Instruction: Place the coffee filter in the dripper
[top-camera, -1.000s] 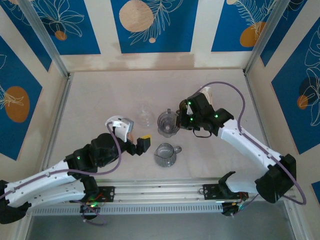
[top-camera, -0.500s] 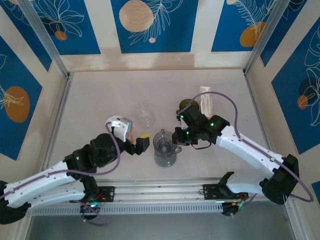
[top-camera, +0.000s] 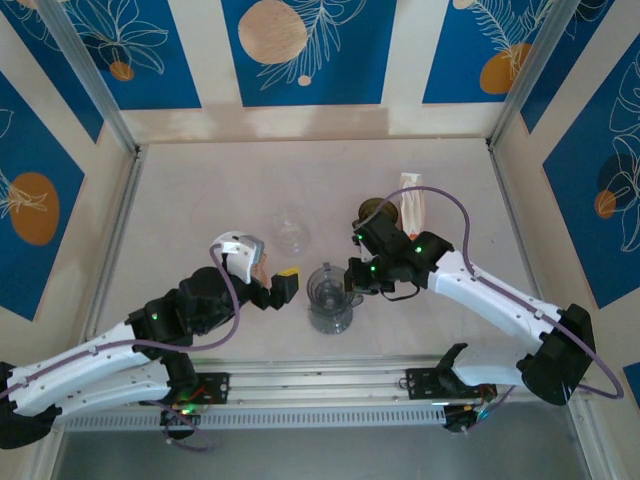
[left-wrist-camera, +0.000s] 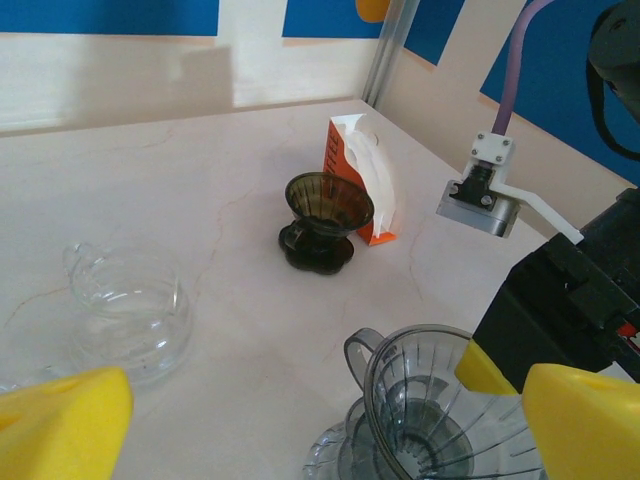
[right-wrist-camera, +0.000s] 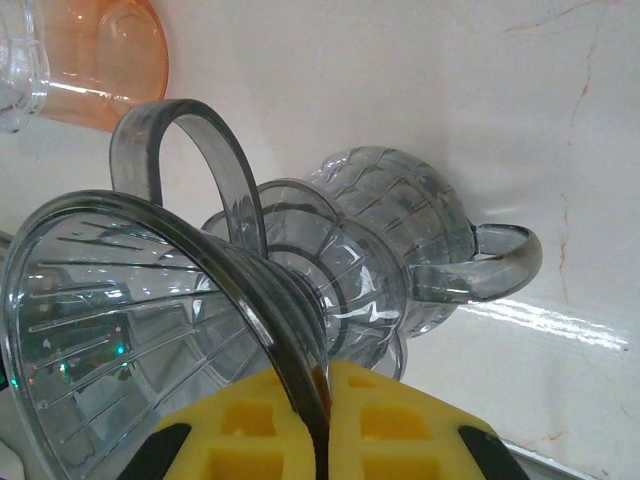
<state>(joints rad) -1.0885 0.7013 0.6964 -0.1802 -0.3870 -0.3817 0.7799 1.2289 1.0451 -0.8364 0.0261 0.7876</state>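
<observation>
A clear grey dripper (top-camera: 326, 285) sits tilted on top of a glass server (top-camera: 331, 315), its base at the server's mouth (right-wrist-camera: 400, 240). My right gripper (top-camera: 350, 283) is shut on the dripper's rim (right-wrist-camera: 255, 300), which runs between the yellow pads (right-wrist-camera: 410, 430). My left gripper (top-camera: 278, 283) stands open just left of the dripper, with nothing between its yellow fingertips (left-wrist-camera: 60, 420). White coffee filters stand in an orange-and-white pack (top-camera: 412, 203) at the back right, also in the left wrist view (left-wrist-camera: 365, 180).
A dark dripper (top-camera: 375, 211) sits beside the filter pack, seen too as the dark dripper (left-wrist-camera: 325, 215). A clear glass cup (top-camera: 290, 232) stands behind my left gripper. An orange translucent piece (right-wrist-camera: 100, 50) shows beyond the dripper. Open table lies at the back left.
My right gripper has carried the clear dripper forward from behind the server and set it on the server's mouth. The left arm has hardly moved.
</observation>
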